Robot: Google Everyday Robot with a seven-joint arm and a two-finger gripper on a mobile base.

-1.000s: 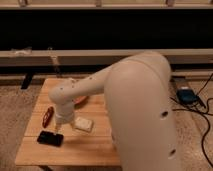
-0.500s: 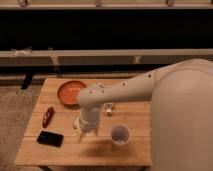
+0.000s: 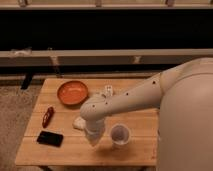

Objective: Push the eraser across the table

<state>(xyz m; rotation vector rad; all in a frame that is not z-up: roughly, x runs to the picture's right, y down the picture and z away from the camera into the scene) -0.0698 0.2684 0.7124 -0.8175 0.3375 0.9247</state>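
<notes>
Eraser (image 3: pixel 50 138) is seen lying flat at table's (image 3: pixel 75 152) near-left corner, not touched. Gripper (image 3: pixel 95 139) is held low to its right, prob. positioned for a push; open/closed state can't be told.

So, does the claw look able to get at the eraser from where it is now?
Probably yes. The claw hovers over the table near the eraser, and the planks between them look bare; the cream block and the cup sit off that line.

Arm (image 3: pixel 131 97) bulky, rounded, off-white shell; small dark dots along it; hand (image 3: pixel 94 139) pale, over table (image 3: pixel 65 152) front.
</notes>
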